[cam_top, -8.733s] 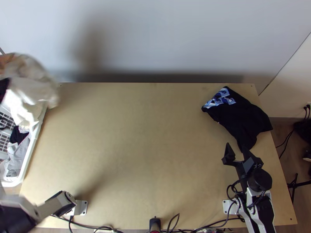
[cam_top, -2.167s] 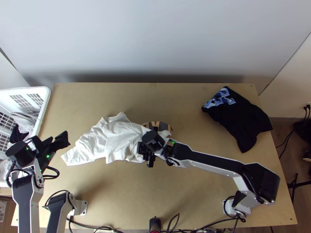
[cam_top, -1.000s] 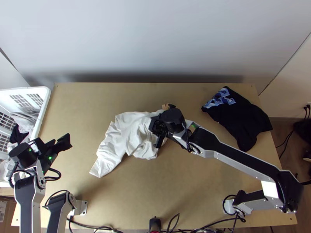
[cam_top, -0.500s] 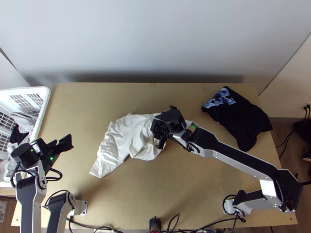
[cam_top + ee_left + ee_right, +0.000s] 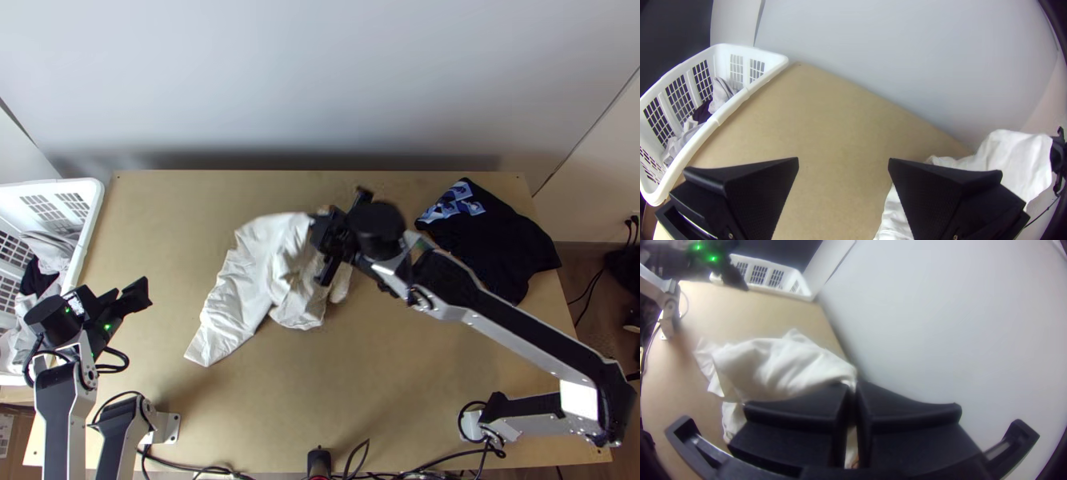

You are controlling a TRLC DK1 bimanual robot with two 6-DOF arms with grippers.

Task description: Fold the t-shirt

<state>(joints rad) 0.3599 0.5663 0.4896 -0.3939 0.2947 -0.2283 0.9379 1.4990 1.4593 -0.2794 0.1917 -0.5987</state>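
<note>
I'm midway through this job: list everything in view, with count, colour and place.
White t-shirt: one, white, mid-table, bunched, part lifted in the right gripper
Dark garment: one, black with blue-and-white print, far right of the table
Basket: one, white, at the table's left edge
Clothes in it: several, exact count unclear, grey and black
Table: one, light wood, under the work
Wall: one, pale grey, behind the table
Cables: several, black, along the near edge
Arms: two, white and black, left and right
Left gripper: one, black, open, left side
Right gripper: one, black, shut on the white cloth
</note>
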